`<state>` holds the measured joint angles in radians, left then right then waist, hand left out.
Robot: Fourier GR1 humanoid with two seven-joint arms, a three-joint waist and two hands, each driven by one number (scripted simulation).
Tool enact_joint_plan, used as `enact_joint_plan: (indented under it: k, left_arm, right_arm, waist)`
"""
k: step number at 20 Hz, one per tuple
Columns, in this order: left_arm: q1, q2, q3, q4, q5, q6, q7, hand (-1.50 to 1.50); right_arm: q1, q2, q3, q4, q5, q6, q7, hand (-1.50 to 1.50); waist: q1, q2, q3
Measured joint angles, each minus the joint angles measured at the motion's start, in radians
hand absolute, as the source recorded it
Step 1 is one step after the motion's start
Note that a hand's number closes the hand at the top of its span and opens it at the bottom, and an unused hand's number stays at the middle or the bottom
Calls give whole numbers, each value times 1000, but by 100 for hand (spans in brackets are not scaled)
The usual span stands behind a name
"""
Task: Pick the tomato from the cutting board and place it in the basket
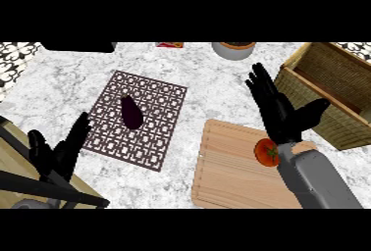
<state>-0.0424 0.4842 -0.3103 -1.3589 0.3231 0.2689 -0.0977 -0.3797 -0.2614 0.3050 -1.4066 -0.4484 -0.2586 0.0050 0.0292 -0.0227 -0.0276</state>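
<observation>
no legible text, no labels, no signs

Red tomato (pixel 265 152), pale wooden cutting board (pixel 228 171), brown lattice-patterned mat (pixel 156 127)

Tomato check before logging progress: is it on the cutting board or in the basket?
On the cutting board: the tomato sits there, outside the basket.

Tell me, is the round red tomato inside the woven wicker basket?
No, the round red tomato lies on the wooden cutting board, outside the woven wicker basket.
</observation>
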Motion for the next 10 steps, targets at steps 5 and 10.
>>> enact_joint_plan:
  k: [5,10]
  left_arm:
    - [5,-41,10,28,4,58,-47,0]
    - [5,-45,27,26,28,72,-89,0]
  right_arm:
    - [103,-98,-50,-109,13,95,-149,150]
    - [196,-172,25,-236,155,184,-362,-150]
  waist:
    - [-41,18,3]
    - [-54,12,2]
